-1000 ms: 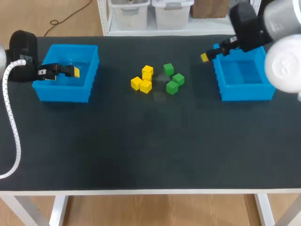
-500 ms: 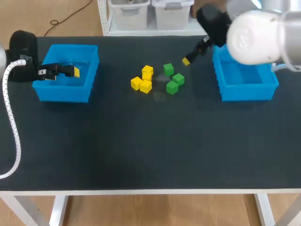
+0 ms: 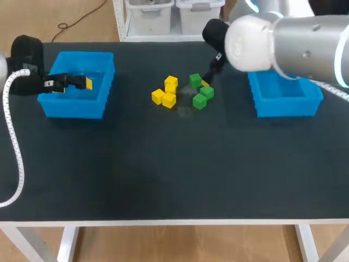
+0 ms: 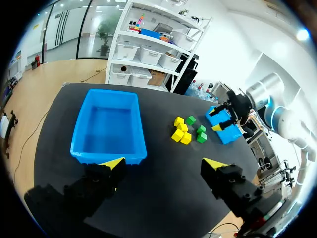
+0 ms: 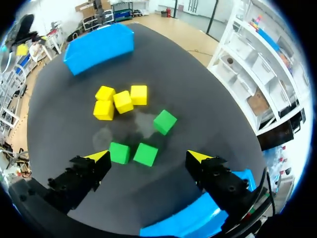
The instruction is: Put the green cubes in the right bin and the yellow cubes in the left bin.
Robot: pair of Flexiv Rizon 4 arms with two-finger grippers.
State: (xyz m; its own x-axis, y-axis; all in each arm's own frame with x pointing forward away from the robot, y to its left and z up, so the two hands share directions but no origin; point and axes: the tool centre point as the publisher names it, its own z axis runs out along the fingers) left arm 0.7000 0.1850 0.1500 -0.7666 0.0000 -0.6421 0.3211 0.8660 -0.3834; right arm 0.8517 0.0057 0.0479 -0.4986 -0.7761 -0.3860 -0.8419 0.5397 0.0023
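We swing our right gripper (image 5: 149,156) away from the right bin (image 3: 284,105) across to the green cubes (image 3: 199,101), where it now hovers.

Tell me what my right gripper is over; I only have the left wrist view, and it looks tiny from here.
Observer: The right gripper is open, and two green cubes show side by side between its fingers. It hovers above them.
Operator: Check the third green one.
Observer: The third green cube lies apart, ahead of the gripper, toward the four yellow cubes.
Operator: Look into the right bin.
Observer: In the head view, the part of the right bin not hidden by the arm holds no cube.
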